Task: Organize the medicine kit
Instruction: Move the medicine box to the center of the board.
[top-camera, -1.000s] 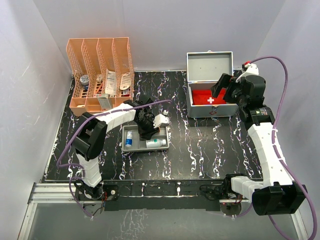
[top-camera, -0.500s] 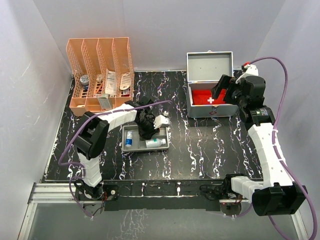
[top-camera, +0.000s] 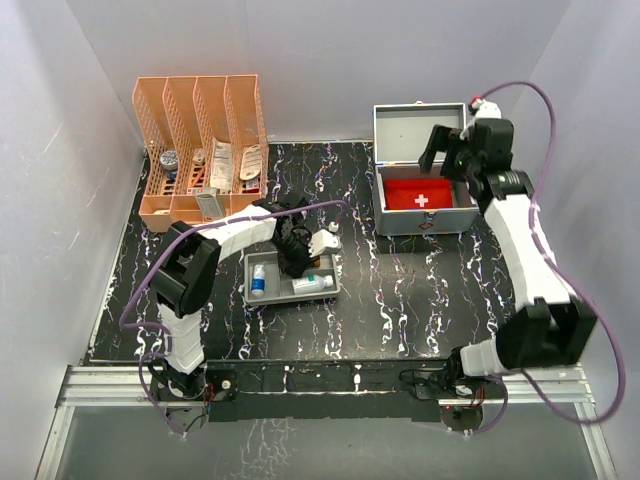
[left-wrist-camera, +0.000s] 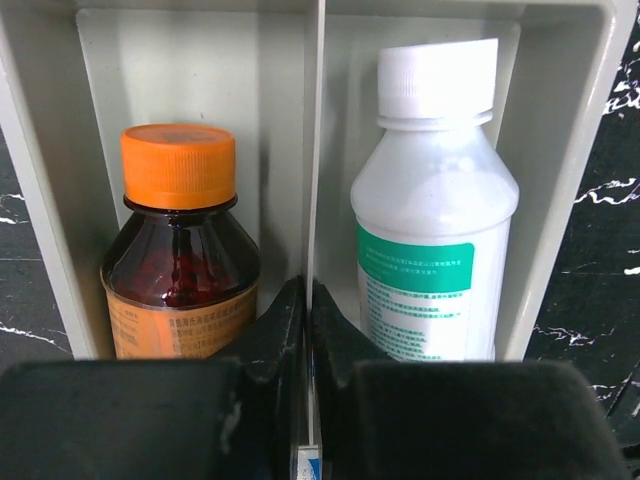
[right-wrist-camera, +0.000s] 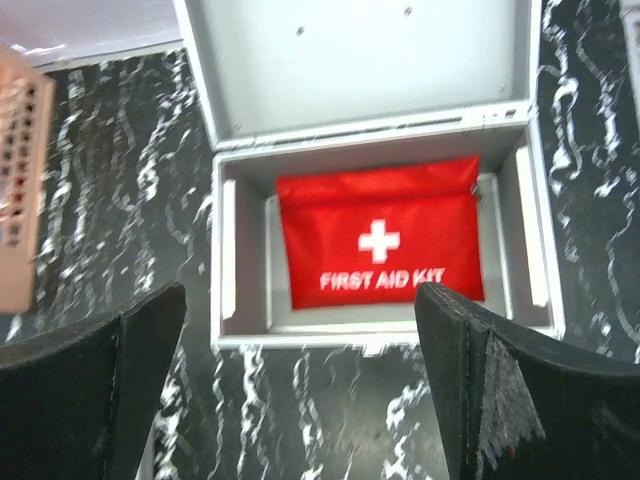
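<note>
1. Nearest, mid-table (top-camera: 400, 290): left gripper (left-wrist-camera: 308, 300) down inside the grey tray (top-camera: 290, 299), clenched tight on the thin divider (left-wrist-camera: 313, 140). To one side of it an amber bottle (left-wrist-camera: 180, 260) with an orange cap, to the other a white bottle (left-wrist-camera: 435, 230); neither one pinched.
2. Step in hand, by the look of it: taking the tray by its partition, probably to bring it and its bottles to the medicine kit (top-camera: 420, 222).
3. Next move, as a judgement: lift straight, level and slow. A narrow hold on a thin wall, so likely to tilt and set the bottles rolling.
4. Left arm: folded, elbow out to its own left, wrist pitched down over the tray.
5. Farther back, right: the kit, lid upright, red pouch (right-wrist-camera: 380, 240) flat inside, well apart from the tray.
6. Above it: right gripper (right-wrist-camera: 300, 330) spread wide, empty, hovering. Arm stretched long up the right side, wrist tipped down into the case.
</note>
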